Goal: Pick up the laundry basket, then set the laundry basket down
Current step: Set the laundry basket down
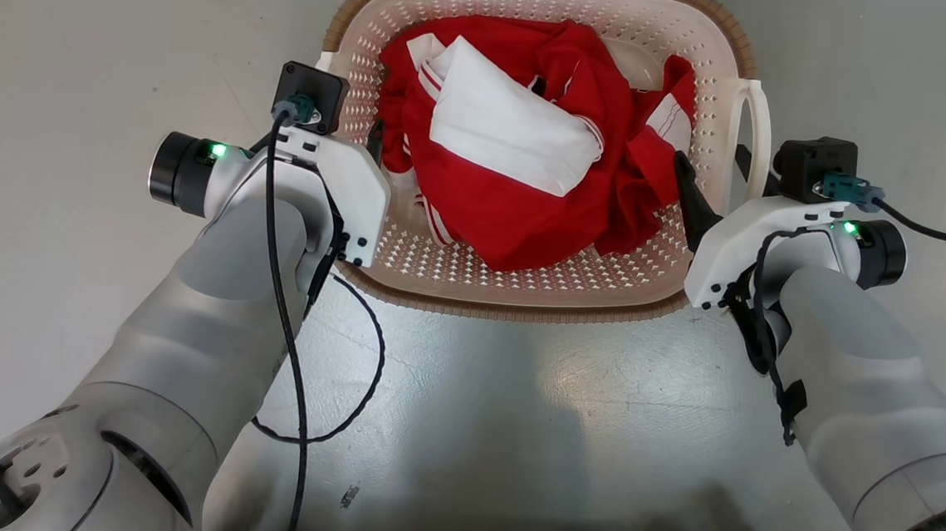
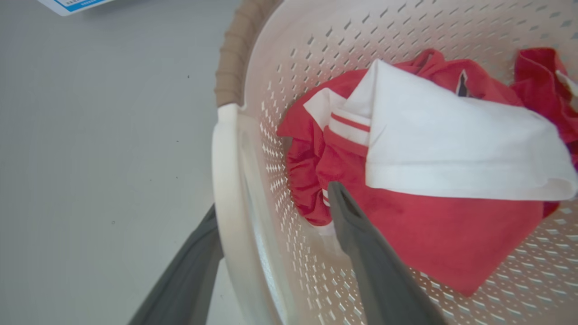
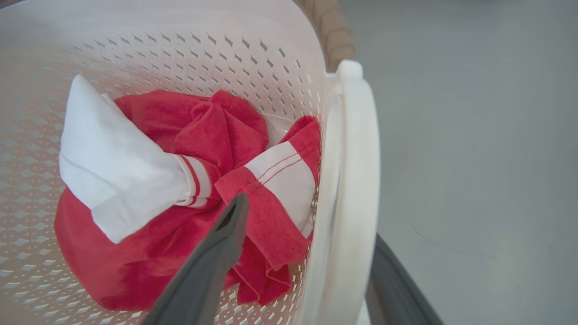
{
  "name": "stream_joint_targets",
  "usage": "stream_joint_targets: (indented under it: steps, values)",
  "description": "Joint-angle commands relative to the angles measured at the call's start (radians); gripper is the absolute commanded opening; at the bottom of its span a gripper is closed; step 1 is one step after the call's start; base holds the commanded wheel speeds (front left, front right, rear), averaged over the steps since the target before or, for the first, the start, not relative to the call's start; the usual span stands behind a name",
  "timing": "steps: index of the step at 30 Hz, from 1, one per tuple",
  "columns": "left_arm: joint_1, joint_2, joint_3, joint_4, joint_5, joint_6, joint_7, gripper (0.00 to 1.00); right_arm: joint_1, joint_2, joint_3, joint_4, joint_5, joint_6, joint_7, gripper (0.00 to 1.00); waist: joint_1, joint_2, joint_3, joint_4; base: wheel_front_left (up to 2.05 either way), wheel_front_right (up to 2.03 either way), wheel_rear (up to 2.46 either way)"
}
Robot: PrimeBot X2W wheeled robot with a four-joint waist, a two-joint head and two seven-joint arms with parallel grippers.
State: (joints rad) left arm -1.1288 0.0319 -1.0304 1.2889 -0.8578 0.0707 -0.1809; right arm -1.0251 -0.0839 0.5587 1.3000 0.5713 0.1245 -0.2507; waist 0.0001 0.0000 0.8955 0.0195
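The laundry basket (image 1: 520,309), cream-white and perforated with a tan-brown rim, sits on the grey floor straight ahead and holds red and white clothes (image 1: 522,161). My left gripper (image 1: 348,128) is open and straddles the basket's left side. In the left wrist view, one finger (image 2: 361,253) is inside over the clothes, the other outside the white handle (image 2: 226,180). My right gripper (image 1: 712,159) is open astride the right loop handle (image 1: 755,135). In the right wrist view, the handle (image 3: 356,180) stands between the inner finger (image 3: 216,253) and the outer one, with a gap on the inner side.
Bare grey floor (image 1: 79,63) lies on both sides of the basket and in front of it. A black cable (image 1: 348,390) loops down from my left forearm. In the left wrist view, a blue and white label (image 2: 67,3) lies at the top left corner.
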Motion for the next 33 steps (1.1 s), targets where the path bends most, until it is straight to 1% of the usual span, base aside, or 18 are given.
stream_joint_targets:
  steps: [1, 20, 33]
  values:
    - [-0.004, 0.018, 0.006, -0.006, -0.009, 0.013, -0.008, 1.00, 0.062, 0.020, 0.001, -0.009, -0.014, 0.006, -0.009, 1.00, 0.0000, 0.0000, -0.002, 0.000, 0.00, 0.00, 0.00]
    - [0.002, 0.018, 0.000, -0.001, -0.031, 0.024, -0.020, 1.00, 0.066, 0.020, -0.117, -0.009, -0.109, 0.006, -0.011, 1.00, 0.0000, 0.0000, -0.012, -0.004, 0.00, 0.00, 0.00]
    - [0.022, 0.019, -0.001, 0.001, -0.042, 0.025, -0.027, 1.00, 0.065, 0.020, -0.182, -0.015, -0.162, 0.006, -0.011, 1.00, 0.0000, 0.0000, -0.052, -0.002, 0.00, 0.00, 0.00]
